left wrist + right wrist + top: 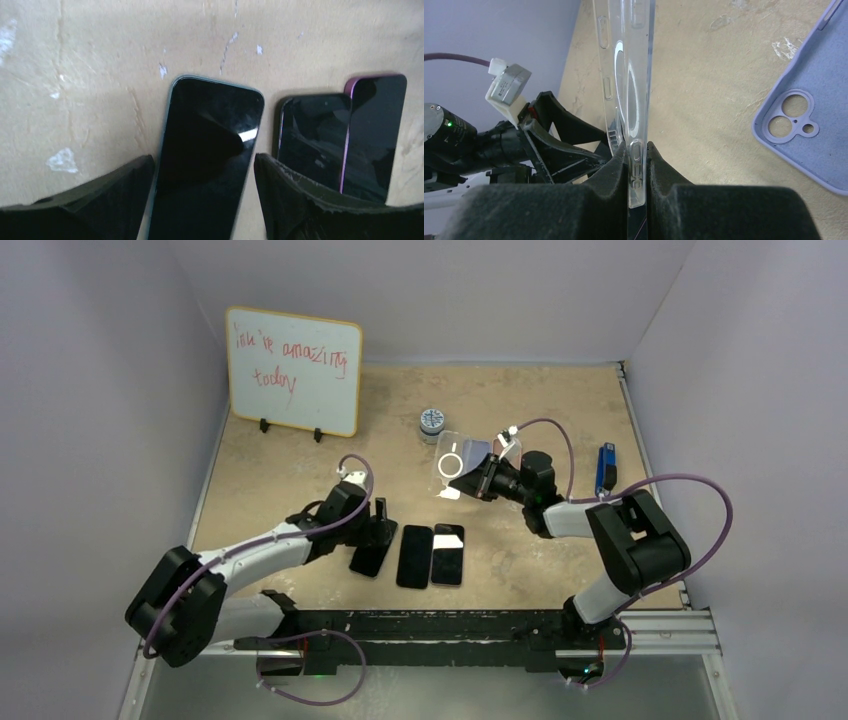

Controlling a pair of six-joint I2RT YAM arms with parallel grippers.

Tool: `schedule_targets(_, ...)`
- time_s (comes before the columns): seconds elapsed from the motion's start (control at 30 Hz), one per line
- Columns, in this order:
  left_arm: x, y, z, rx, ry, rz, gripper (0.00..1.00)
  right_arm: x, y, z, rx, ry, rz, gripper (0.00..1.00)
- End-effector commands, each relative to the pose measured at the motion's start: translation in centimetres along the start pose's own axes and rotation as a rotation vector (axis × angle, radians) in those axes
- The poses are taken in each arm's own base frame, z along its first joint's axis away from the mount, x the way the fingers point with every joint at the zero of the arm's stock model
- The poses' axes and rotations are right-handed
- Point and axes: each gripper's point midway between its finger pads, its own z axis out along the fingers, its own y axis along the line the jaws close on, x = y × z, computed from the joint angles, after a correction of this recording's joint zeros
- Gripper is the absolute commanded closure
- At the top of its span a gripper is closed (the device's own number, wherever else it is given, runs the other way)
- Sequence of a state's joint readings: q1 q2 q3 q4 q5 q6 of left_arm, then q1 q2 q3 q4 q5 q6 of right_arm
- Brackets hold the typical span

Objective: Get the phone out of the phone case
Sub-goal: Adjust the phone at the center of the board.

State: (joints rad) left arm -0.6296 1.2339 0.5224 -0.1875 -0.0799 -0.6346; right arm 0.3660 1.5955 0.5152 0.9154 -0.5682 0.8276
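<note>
The left gripper (202, 167) hangs with its fingers apart over a dark phone (210, 135) that lies flat near the front of the table (560, 410), the leftmost of three (two other phones (415, 556) lie side by side just to its right). Farther back, the right gripper (638, 150) is clamped on the edge of the clear case (626, 75), which is held roughly flat and empty above the table. A lilac case (814, 100) lies flat nearby.

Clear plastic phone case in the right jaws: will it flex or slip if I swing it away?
The clear plastic phone case looks thin and empty, so probably light and somewhat bendy. The right jaws pinch only one edge, so it may pivot or slip on its glossy wall.
</note>
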Motion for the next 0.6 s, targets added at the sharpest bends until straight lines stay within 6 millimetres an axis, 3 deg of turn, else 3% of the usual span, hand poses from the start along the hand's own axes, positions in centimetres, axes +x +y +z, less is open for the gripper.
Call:
schedule_targets(0.0, 1.7, -1.6, -0.6, 0.139, 0.02, -0.083, 0.24, -0.8, 0.9, -0.4, -0.027, -0.024, -0.043, 1.0)
schedule_targets(0.13, 4.1, -2.4, -0.8, 0.233, 0.061, -0.167, 0.24, -0.8, 0.8, -0.4, -0.028, -0.023, -0.037, 1.0)
schedule_targets(0.23, 4.4, -3.7, -1.1, 0.319, 0.071, -0.205, 0.25, -0.8, 0.8, -0.4, -0.029, -0.024, -0.035, 1.0)
schedule_targets(0.4, 4.1, -4.0, -1.8, 0.337, 0.062, -0.198, 0.25, -0.9, 0.9, -0.5, -0.025, -0.03, -0.042, 1.0)
schedule_targets(0.57, 1.9, -3.0, -3.0, 0.253, -0.007, -0.148, 0.24, -2.0, 0.2, -1.2, 0.024, -0.053, -0.058, 1.0)
